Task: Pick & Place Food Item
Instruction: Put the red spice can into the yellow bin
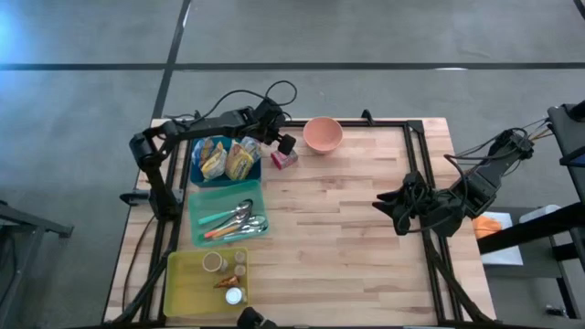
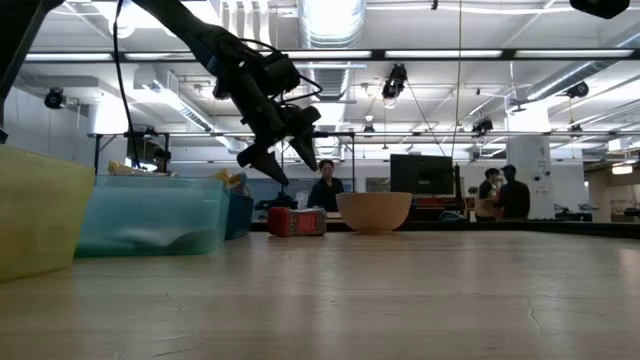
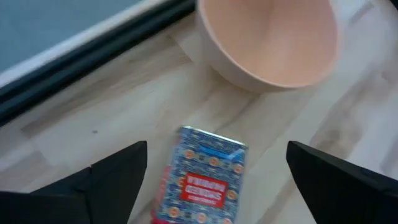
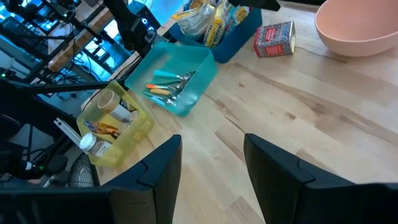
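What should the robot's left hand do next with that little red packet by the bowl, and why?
Probably go straight down and close on the red packet. The left hand hangs open above it, the packet lies flat on the table between its fingers, untouched, beside the pink bowl. The right hand waits at the table's far side.

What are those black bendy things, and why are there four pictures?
They are two robot arms at a wooden table. One picture looks down from above, one looks level across the tabletop, and two come from little cameras on the arms' wrists. The left gripper hangs over a small red and blue packet with its jaws open, holding nothing. Beside the packet sits a pink bowl. Three bins line the side: blue with snack bags, teal with cutlery, yellow with small jars. The right gripper waits at the other side, empty.
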Robot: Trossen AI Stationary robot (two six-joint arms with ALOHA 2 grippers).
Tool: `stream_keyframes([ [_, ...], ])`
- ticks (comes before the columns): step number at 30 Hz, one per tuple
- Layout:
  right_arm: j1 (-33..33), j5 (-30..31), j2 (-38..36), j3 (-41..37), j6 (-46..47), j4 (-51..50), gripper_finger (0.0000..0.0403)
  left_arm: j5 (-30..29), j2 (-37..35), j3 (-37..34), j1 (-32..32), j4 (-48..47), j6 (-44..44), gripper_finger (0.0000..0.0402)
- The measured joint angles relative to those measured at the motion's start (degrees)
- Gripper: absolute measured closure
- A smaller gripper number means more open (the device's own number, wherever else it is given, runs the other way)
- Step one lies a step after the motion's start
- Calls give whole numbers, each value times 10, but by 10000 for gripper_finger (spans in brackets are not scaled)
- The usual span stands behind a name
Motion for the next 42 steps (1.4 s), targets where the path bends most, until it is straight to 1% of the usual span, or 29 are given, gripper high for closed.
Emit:
stream_keyframes([
  [2,0,0,0,0,5,0,233,-15,0,0,0,0,-7,20],
  [5,0,0,0,0,8,0,233,-19,0,0,1,0,-7,27],
  [13,0,0,0,0,8,1,233,-15,21,0,-1,-8,-6,28],
  [19,0,0,0,0,8,3,233,-14,42,0,-17,-36,24,28],
  [26,0,0,0,0,7,5,233,-70,62,0,-65,-39,124,28],
  [31,0,0,0,0,7,7,233,-113,66,0,-77,-36,133,28],
  [33,0,0,0,0,7,8,233,-121,66,0,-77,-33,133,28],
  [40,0,0,0,0,8,11,233,-120,66,0,-71,-32,133,28],
  [42,0,0,0,0,8,11,233,-96,66,0,-71,-33,139,28],
])
